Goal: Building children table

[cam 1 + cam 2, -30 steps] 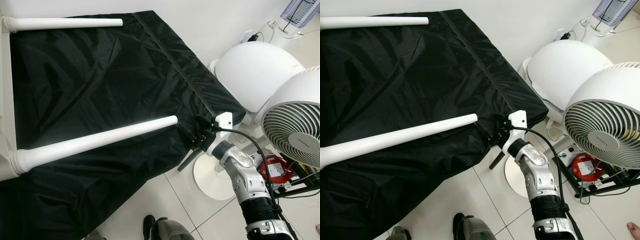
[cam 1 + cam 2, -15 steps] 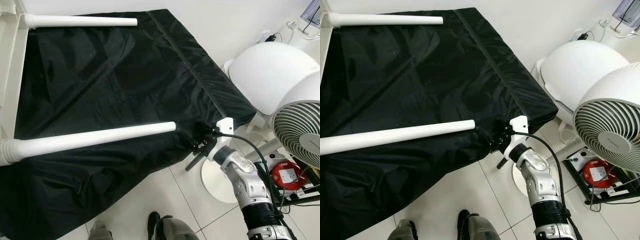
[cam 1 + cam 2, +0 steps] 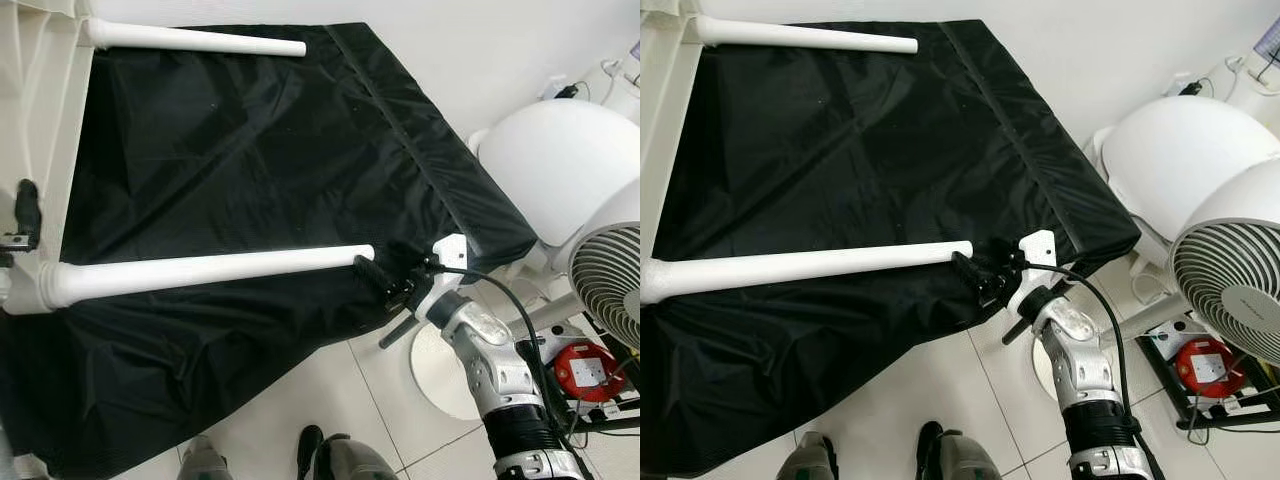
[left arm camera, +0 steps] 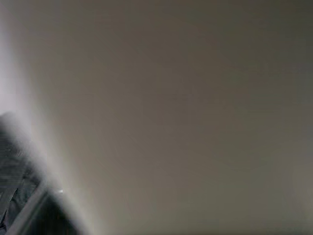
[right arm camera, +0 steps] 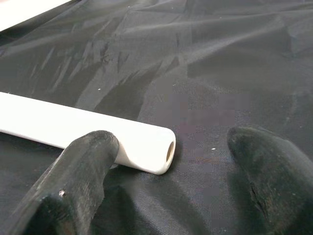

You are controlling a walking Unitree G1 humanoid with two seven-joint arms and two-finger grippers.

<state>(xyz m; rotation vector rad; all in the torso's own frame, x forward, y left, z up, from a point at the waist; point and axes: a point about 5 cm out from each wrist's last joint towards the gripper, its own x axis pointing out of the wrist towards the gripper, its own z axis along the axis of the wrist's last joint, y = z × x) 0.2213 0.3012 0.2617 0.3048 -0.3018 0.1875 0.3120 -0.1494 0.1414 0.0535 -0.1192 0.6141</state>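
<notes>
The white children's table lies on a black cloth (image 3: 250, 150) with its legs pointing to the right. Its frame (image 3: 45, 110) is at the far left. The near leg (image 3: 210, 270) runs across the middle and the far leg (image 3: 195, 38) lies at the back. My right gripper (image 3: 383, 300) is open at the near leg's free tip. In the right wrist view the hollow leg end (image 5: 164, 152) sits between the fingers; one finger (image 5: 85, 161) touches its side and the other stands apart. My left gripper (image 3: 25, 215) is at the frame, close to the near leg's base.
A white fan (image 3: 610, 280) and a white domed object (image 3: 560, 170) stand to the right, with the fan's round base (image 3: 445, 355) on the tiled floor. A red device (image 3: 580, 365) sits beneath the fan. My feet (image 3: 330, 460) are at the cloth's front edge.
The camera has swung left, bringing the table frame and left gripper into view. My right gripper has closed in on the near leg's tip, with one finger now beside it.
</notes>
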